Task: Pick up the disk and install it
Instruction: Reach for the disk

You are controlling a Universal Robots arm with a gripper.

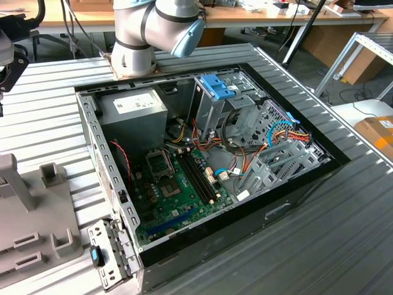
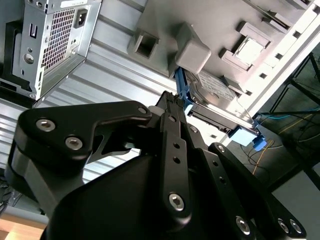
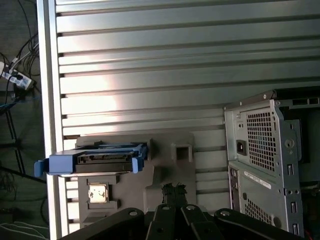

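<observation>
Nearest us, the black fingers (image 3: 168, 189) are pressed together on nothing; the open computer case (image 3: 270, 165) sits to one side of them, the grey holder (image 3: 160, 155) just past their tips, and the disk (image 3: 102, 159) stands on edge in it, out to the other side. We judge the disk dense, rigid and shock-shy, best pinched across its blue carrier frame (image 2: 181, 87). The exterior view adds the case's drive cage (image 1: 212, 114).
</observation>
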